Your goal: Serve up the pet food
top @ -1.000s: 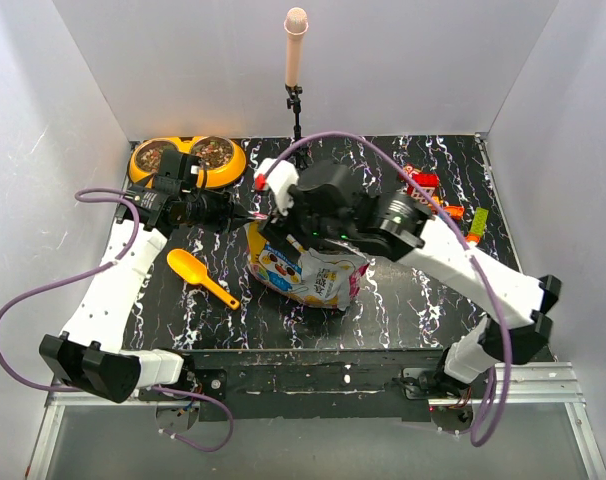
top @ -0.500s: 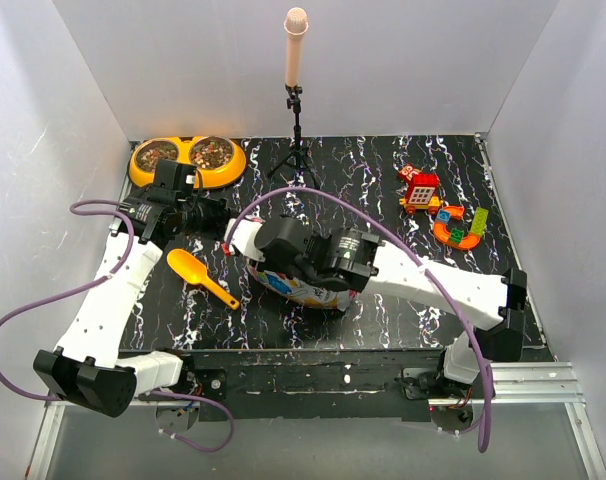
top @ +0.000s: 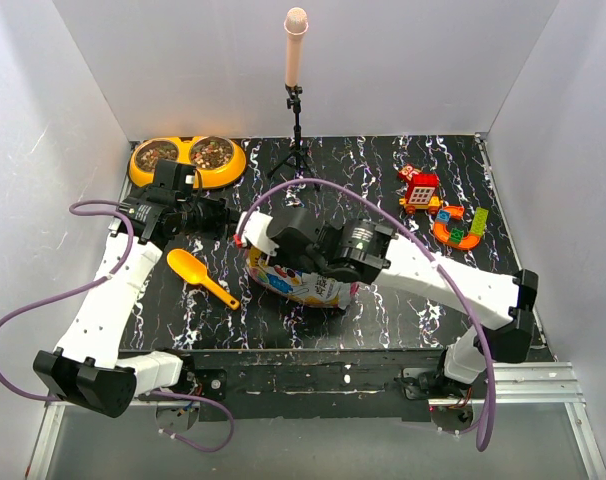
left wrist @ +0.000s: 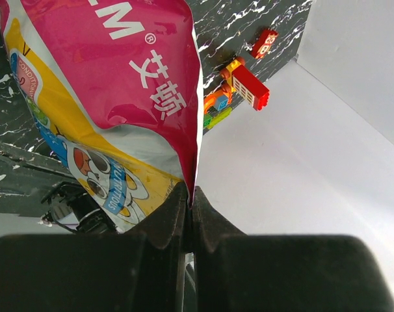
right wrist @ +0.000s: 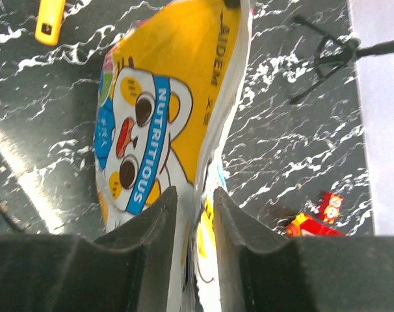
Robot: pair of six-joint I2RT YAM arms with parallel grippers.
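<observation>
The pet food bag, white with yellow and magenta print, stands mid-table. My left gripper is shut on its top edge, and the left wrist view shows the magenta band pinched between the jaws of that gripper. My right gripper reaches in from the right. Its fingers straddle another stretch of the bag's edge and stand a little apart around it. Pet food fills both cups of the orange bowl.
A yellow-orange scoop lies left of the bag, also seen as a scoop in the right wrist view. A microphone stand rises at the back centre. Toy bricks and a curved block piece sit at the right. White walls enclose the table.
My right arm swung down onto the bag, and its jaws narrowed around the bag's edge. The left gripper shifted slightly left and still holds the bag.
</observation>
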